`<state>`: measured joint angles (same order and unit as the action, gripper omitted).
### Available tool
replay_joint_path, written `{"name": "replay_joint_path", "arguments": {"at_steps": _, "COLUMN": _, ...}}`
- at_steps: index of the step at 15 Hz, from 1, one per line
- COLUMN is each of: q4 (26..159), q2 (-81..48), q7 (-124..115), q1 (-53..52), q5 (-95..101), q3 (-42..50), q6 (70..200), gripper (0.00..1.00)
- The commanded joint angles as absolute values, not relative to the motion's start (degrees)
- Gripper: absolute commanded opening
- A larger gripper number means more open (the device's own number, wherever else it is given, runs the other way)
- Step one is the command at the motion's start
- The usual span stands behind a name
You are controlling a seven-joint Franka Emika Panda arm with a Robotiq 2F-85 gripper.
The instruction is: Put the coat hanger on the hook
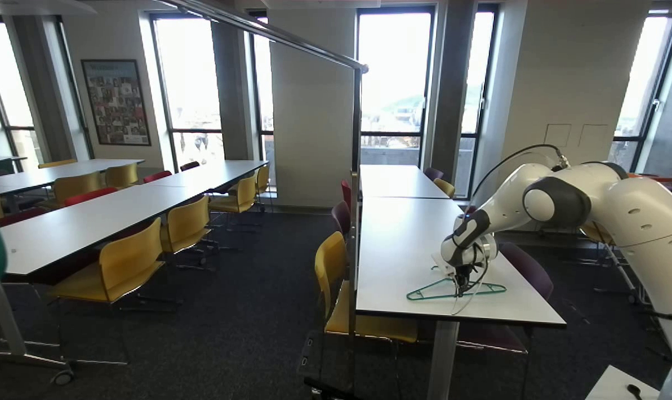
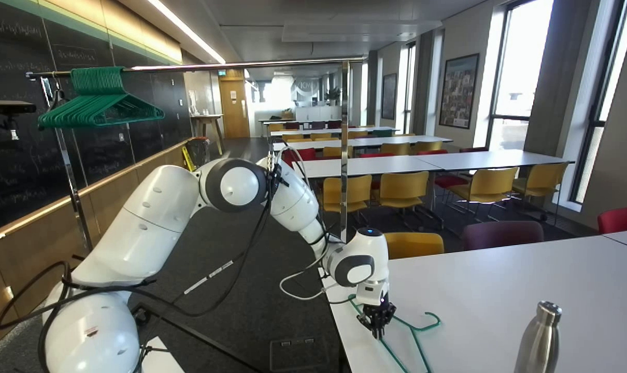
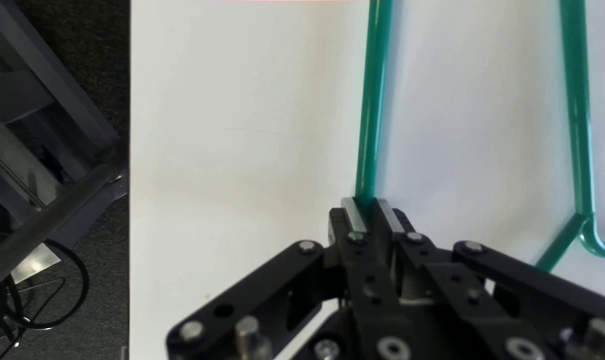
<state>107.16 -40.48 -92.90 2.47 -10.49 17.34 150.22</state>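
Wrist view, pinching hanger (image 3: 577, 125) by its long bar (image 3: 374, 110), with claw (image 3: 366, 207) closed, on table (image 3: 257, 100), left of crook (image 3: 600, 247)

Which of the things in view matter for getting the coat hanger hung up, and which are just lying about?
For the job:
green coat hanger
gripper, closed on one bar of it
metal rail, probably the intended hook

Just about:
metal bottle
framed poster
yellow chairs
other hangers, already on the rail
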Motion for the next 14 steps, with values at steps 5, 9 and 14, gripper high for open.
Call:
{"name": "replay_joint_path", "arguments": {"at_steps": 5, "q4": 119.27, "q2": -31.93, "q7": -102.76, "q1": -10.66, "q5": -0.37, "q3": 25.73, "q6": 160.43, "gripper": 0.02}}
{"name": "replay_joint_path", "arguments": {"at_steps": 9, "q4": 124.04, "q2": -28.3, "q7": -108.5, "q1": -19.23, "q5": 6.76, "q3": 31.31, "q6": 165.41, "gripper": 0.02}}
{"name": "replay_joint_path", "arguments": {"at_steps": 14, "q4": 129.94, "q2": -22.78, "q7": -115.46, "q1": -32.97, "q5": 15.19, "q3": 42.92, "q6": 172.23, "gripper": 0.02}}
